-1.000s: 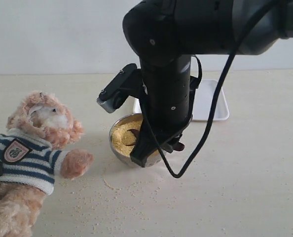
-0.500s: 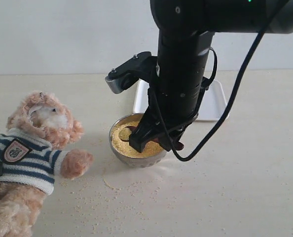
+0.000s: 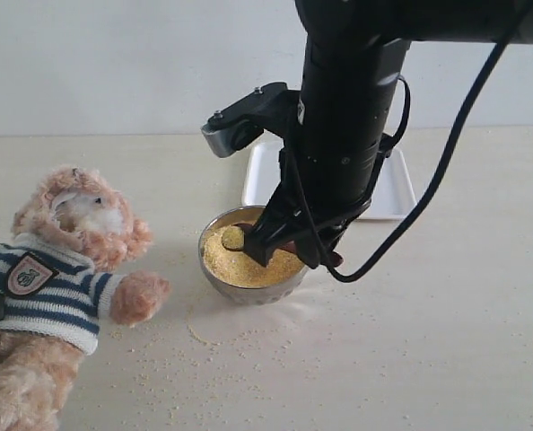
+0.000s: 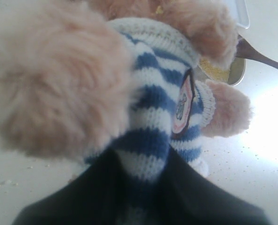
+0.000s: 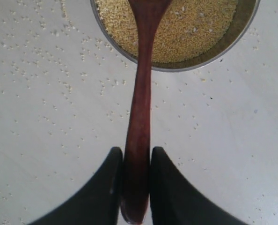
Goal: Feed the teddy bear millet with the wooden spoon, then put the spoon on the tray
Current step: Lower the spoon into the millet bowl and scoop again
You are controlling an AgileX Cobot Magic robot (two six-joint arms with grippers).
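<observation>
The wooden spoon [image 5: 140,117] is smooth, glossy dark wood; the bowl [image 3: 232,289] shiny steel; the teddy bear [image 3: 91,220] fluffy plush in a knitted shirt [image 3: 56,301]; the worktop [image 3: 446,359] matt.

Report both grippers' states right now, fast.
Left gripper: closed on the teddy bear, pinching its striped shirt.
Right gripper: closed on the handle of the wooden spoon, whose tip is at the millet.

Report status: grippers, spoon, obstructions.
Right gripper shut on wooden spoon, tip over millet in steel bowl. Left gripper shut on teddy bear. Nothing seen between bowl and bear.
</observation>
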